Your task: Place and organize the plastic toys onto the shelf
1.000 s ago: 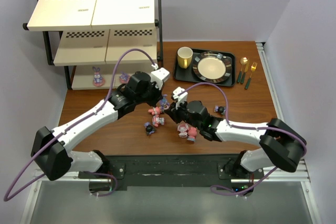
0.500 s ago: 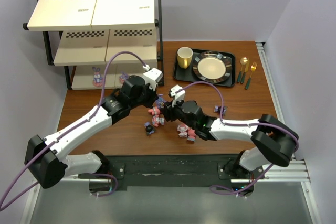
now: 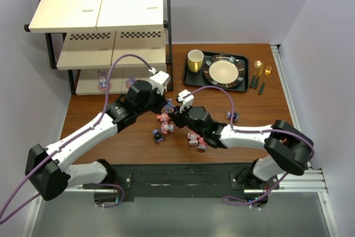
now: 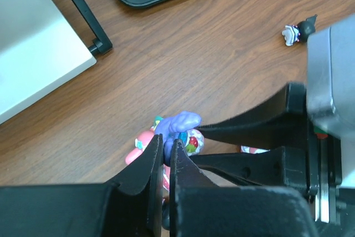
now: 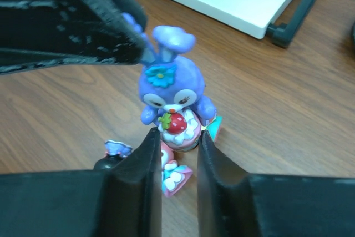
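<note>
A purple bunny (image 5: 169,95) with a strawberry on a pink round base hangs upright well above the table. My left gripper (image 4: 165,142) is shut on one of its ears (image 4: 180,121). My right gripper (image 5: 177,134) has a finger against each side of the base. In the top view both grippers meet at mid-table (image 3: 170,107). Pink and dark toys (image 3: 165,126) lie loose on the wood below them, and one dark toy (image 3: 232,116) lies apart to the right. The shelf (image 3: 97,6) stands at the back left, with a purple bunny (image 3: 102,80) on its bottom board.
A yellow mug (image 3: 194,60), a black tray (image 3: 191,76) with a plate and gold cutlery (image 3: 260,75) sit at the back right. The shelf's black foot (image 4: 100,45) is close ahead of the left gripper. Walls close in on both sides.
Both arms have shifted a little left and back toward the shelf, carrying the purple bunny with them. The loose toys on the table have not moved.
</note>
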